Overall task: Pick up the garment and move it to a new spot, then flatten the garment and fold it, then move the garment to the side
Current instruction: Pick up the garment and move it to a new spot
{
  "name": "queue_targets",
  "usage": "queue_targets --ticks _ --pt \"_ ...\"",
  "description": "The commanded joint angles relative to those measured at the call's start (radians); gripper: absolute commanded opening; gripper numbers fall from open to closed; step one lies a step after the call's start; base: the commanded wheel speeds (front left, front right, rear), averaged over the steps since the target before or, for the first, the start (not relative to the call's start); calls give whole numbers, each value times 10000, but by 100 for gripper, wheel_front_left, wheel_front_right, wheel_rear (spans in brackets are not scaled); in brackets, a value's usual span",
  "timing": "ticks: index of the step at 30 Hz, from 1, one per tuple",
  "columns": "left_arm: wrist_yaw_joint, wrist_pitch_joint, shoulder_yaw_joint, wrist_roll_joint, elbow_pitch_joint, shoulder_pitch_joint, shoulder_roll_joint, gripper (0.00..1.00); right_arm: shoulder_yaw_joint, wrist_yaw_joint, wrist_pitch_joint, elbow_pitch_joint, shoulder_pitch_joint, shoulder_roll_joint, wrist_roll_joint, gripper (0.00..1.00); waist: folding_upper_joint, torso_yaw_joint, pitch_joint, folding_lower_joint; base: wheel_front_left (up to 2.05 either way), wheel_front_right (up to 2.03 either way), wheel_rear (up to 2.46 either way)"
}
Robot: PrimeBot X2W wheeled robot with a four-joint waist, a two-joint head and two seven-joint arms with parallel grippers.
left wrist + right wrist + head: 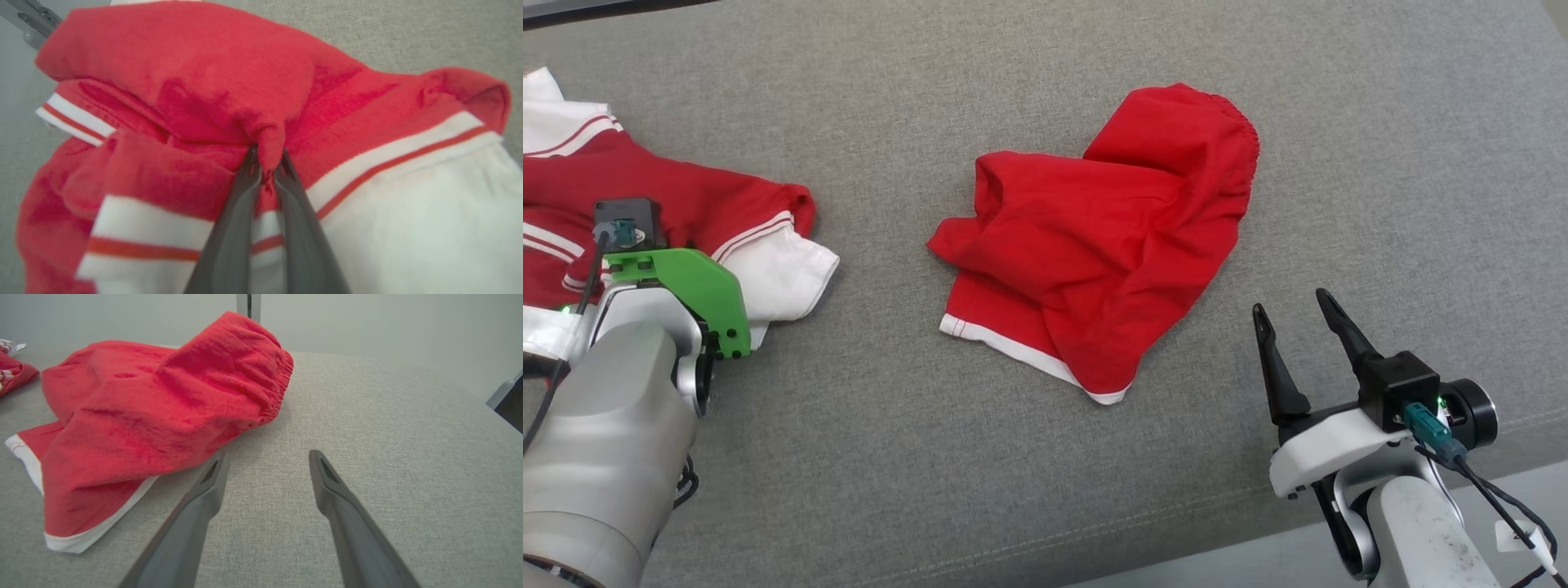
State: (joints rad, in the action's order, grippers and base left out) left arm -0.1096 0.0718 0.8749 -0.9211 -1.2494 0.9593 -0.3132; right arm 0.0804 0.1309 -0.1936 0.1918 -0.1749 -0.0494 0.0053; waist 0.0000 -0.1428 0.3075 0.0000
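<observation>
Jersey (pixel 686 196), red with white trim, bunched at left edge of the grey pad (pixel 1045 490); red shorts (pixel 1111 237) mid-pad. Left gripper (pixel 266 163) clamped on one thin jersey fold: risk it slips on lift, or hanging cloth sweeps the shorts. Right gripper (pixel 1292 302) spread, empty.

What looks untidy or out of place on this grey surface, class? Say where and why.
Both garments lie crumpled. The red shorts in the middle are bunched into deep folds. The red and white top at the left is heaped, a fold pinched in the left tool. Nothing looks torn or spilled.
</observation>
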Motion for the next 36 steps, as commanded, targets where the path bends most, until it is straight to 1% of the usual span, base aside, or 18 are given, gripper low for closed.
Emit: queue_targets --ticks 1,4,6,12,16,21,24,28,31,34,36 --pt "29 21 64 138 -65 78 -201 0 -6 -3 13 33 74 -18 -8 100 0 78 -86 0 0 0 0" --pt "111 112 191 315 -49 508 -533 0 12 -3 -4 59 141 -18 45 100 0 210 -228 0 0 0 0" --pt "196 80 289 446 -47 816 -857 0 40 -3 -26 96 145 -18 86 100 0 286 -304 0 0 0 0" --pt "371 -45 564 934 -68 1939 -2190 0 170 -3 -101 114 43 -20 139 100 0 338 -260 0 0 0 0" --pt "466 -48 689 1134 45 2588 -2893 0 160 -3 -108 110 -9 -20 86 100 0 300 -50 0 0 0 0" --pt "583 -140 817 1304 153 2887 -3465 0 169 -3 -55 44 -169 -18 14 100 0 121 307 0 0 0 0" --pt "542 -226 740 1217 85 2936 -3900 0 145 -3 -32 -35 -271 -18 -30 100 0 -80 618 0 0 0 0" --pt "353 -158 597 1098 31 3007 -4386 0 51 -3 6 -155 -305 -20 -159 100 0 -280 1001 0 0 0 0" --pt "533 -178 395 811 20 2876 -4602 0 -25 -3 26 -256 -279 -14 -212 100 0 -344 1239 0 0 0 0" --pt "604 -156 208 554 5 2672 -4632 0 -37 -3 31 -311 -349 -15 -241 100 0 -357 1406 0 0 0 0" --pt "424 -112 151 519 -47 2546 -4690 0 21 -3 63 -330 -429 -15 -229 100 0 -371 1469 0 0 0 0"
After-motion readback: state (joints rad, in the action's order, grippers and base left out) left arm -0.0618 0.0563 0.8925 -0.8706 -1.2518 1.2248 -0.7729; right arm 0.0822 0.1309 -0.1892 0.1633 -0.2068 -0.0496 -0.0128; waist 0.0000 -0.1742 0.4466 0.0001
